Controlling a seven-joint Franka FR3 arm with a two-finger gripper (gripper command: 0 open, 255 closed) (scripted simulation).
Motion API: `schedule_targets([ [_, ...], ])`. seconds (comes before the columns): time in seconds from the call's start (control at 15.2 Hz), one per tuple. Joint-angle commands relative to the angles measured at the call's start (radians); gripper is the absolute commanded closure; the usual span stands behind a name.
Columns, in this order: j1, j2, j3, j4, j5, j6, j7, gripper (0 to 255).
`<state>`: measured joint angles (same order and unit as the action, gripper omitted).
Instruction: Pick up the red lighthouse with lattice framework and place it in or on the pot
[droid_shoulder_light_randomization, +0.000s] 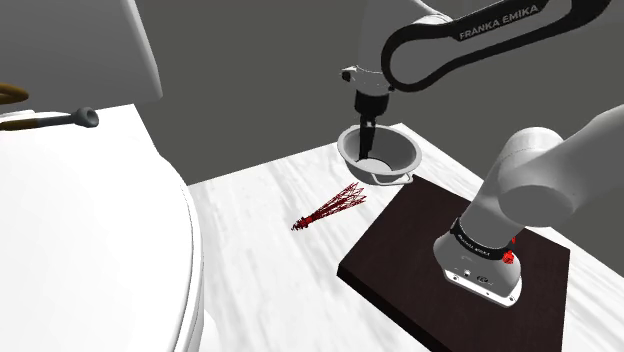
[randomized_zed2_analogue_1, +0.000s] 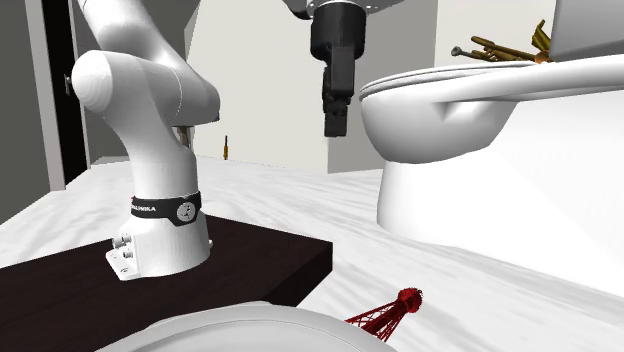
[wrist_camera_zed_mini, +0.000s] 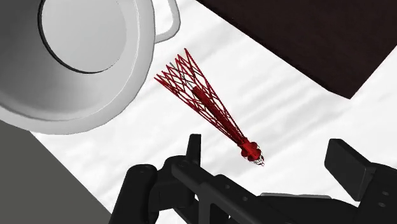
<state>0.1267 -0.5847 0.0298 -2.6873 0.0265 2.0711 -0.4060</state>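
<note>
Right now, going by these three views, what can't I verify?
- The lighthouse, wide end: second exterior view, hidden behind a white curved rim in the foreground.
- The pot: wrist view, cut off by the picture's edges.
- Its inside: shoulder view, partly behind the gripper.
- Brass things on the toilet: too small to name.

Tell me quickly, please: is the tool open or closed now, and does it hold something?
Tool: open, holding nothing; the red lattice lighthouse lies apart from it, not grasped.
</note>
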Motion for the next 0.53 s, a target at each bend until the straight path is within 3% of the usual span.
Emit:
schedule_targets([
  [0.0,0.011,0.06,0.003,-0.028,-0.019,0.095,-0.043,0],
  [0.46,0.034,0.327,0.037,-0.064,-0.111,0.414,-0.133,0],
])
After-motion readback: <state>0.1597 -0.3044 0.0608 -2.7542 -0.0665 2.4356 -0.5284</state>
